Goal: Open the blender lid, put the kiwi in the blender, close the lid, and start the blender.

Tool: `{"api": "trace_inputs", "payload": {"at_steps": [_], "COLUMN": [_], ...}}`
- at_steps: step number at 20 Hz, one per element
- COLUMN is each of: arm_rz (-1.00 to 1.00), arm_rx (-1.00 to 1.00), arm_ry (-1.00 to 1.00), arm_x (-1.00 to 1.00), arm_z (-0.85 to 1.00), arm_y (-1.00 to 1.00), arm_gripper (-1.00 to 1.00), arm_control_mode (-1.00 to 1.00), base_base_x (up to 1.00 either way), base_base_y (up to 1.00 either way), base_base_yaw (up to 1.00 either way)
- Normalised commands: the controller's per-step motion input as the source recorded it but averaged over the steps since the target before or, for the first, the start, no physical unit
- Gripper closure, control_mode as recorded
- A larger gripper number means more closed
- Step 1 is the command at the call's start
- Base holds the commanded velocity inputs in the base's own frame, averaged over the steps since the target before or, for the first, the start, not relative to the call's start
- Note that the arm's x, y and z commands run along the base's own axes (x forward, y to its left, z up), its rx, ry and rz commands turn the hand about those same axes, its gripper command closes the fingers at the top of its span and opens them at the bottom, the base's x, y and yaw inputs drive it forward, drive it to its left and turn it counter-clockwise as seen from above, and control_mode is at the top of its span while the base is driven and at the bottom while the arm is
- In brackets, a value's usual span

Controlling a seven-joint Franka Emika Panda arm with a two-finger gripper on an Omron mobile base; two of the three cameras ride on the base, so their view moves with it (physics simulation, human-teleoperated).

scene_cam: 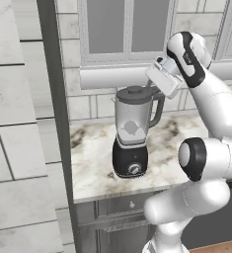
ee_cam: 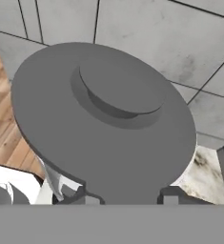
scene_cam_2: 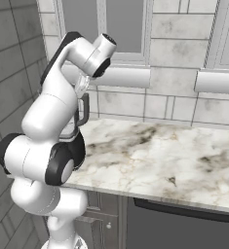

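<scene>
The blender (scene_cam: 131,136) stands on the marble counter (scene_cam: 176,143) near the wall; its dark lid (ee_cam: 104,119) sits on the jar, with the claw (ee_cam: 127,200) nearly closed on the lid's rim. Judging by this, the lid is not yet lifted; a pale lump in the jar cannot be identified as the kiwi, and closing and starting remain.

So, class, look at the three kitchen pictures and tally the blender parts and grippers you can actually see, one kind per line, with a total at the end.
Blender (clear jar on a black base): 1
Blender lid (dark grey disc on the jar's mouth): 1
Silver knob on the blender base: 1
Gripper (fingers at the lid's rim): 1
Total: 4
</scene>
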Motion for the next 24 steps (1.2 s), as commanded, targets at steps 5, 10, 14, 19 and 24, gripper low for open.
{"api": "trace_inputs", "payload": {"at_steps": [5, 10, 14, 19, 24], "arm_rz": [0.04, 0.03, 0.04, 0.02, 0.00], "arm_rx": [-0.03, -0.02, 0.00, -0.01, 0.00], "arm_ry": [0.00, -0.05, -0.26, -0.16, 0.00], "arm_x": [-0.06, 0.22, 0.09, 0.06, 0.02], "arm_z": [-0.51, -0.35, -0.28, -0.43, -0.62], "arm_y": [0.35, 0.55, 0.51, 0.34, 0.00], "arm_gripper": [1.00, 1.00, 1.00, 1.00, 1.00], "arm_control_mode": [-1.00, -1.00, -1.00, -1.00, -1.00], "base_base_x": [0.00, 0.00, 0.00, 0.00, 0.00], "base_base_y": [0.00, 0.00, 0.00, 0.00, 0.00], "base_base_yaw": [0.00, 0.00, 0.00, 0.00, 0.00]}}
